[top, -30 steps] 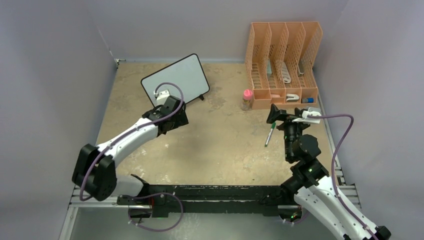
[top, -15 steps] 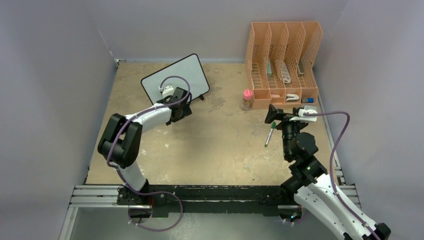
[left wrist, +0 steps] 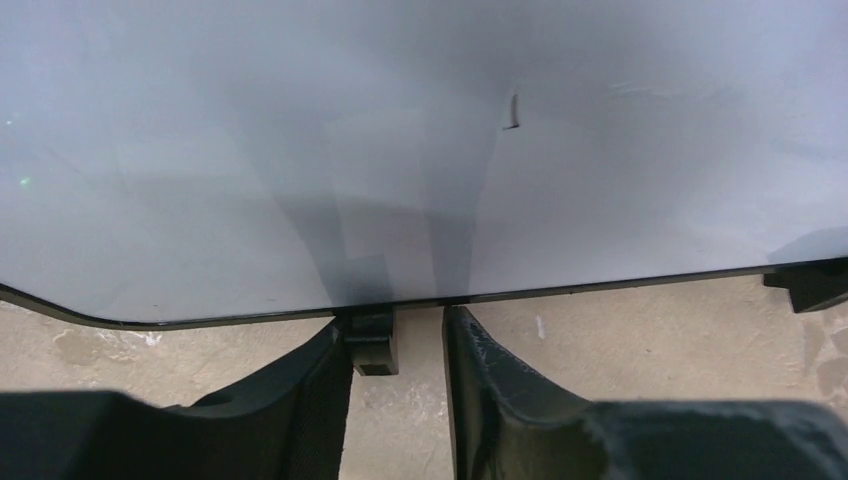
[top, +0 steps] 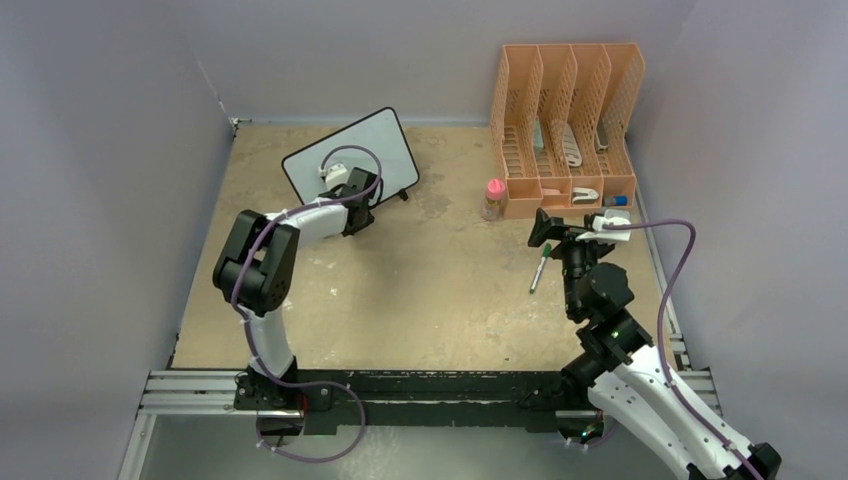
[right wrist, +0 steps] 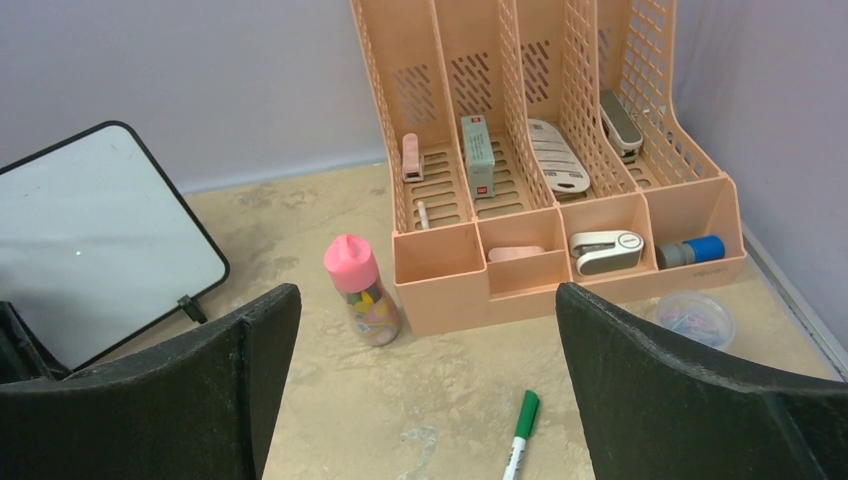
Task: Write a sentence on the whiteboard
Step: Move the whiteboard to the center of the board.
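Observation:
The whiteboard (top: 350, 150) stands tilted at the back left on small black feet. No sentence is in view on its face (left wrist: 400, 150), only a short dark mark (left wrist: 512, 110). My left gripper (top: 362, 192) is at the board's lower edge. In the left wrist view its jaws (left wrist: 398, 320) stand narrowly apart round one foot (left wrist: 372, 345). The foot touches the left finger, with a gap to the right one. My right gripper (top: 570, 225) hangs wide open and empty (right wrist: 428, 295) above a green-capped marker (top: 539, 268) lying on the table (right wrist: 520, 435).
An orange desk organizer (top: 565, 130) with small office items stands at the back right. A pink-capped bottle (top: 493, 198) stands by its left corner. A clear round tub (right wrist: 695, 318) lies near the right wall. The board's other foot (left wrist: 815, 285) rests on the tan tabletop.
My left arm has stretched farther toward the whiteboard, and its jaws have narrowed from wide open round the board's foot. The right arm has hardly moved.

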You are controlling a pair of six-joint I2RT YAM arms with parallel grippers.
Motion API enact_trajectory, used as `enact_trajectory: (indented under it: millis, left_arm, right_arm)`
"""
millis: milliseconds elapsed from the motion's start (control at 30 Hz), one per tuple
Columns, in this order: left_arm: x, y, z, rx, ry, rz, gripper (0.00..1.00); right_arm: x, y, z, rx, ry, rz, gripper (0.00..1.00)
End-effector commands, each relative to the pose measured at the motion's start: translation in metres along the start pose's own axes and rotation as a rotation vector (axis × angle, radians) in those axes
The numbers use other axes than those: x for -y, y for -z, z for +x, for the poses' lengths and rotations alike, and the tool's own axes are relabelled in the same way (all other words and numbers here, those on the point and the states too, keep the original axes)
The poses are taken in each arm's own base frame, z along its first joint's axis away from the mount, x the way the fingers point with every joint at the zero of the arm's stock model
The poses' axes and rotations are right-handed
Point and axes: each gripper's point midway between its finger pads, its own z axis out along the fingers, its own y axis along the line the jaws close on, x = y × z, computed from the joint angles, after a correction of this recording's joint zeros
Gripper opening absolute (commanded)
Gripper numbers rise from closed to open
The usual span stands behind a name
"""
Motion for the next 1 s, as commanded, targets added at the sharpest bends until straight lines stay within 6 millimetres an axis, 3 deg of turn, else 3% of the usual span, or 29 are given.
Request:
enact_trajectory:
  millis: [0,167,333,967]
  left_arm:
    - [0.011,-0.004,-0.024,0.063,0.015,0.019,0.31]
    - [0.008,-0.003,-0.017,0.042,0.005,0.021,0.14]
    - [0.001,0.007,0.008,-0.027,-0.006,0.045,0.01]
    - [-0.027,0.094,0.132,-0.213,0.008,0.023,0.00]
  right_arm:
    - [-0.005,-0.002,-0.023,0.056,-0.022,-0.015,0.99]
    - [-0.007,-0.003,-0.022,0.053,-0.018,-0.021,0.99]
    - [-0.008,-0.002,-0.023,0.057,-0.021,-0.030,0.99]
    - [-0.021,0.007,-0.038,0.104,-0.088,-0.121,0.99]
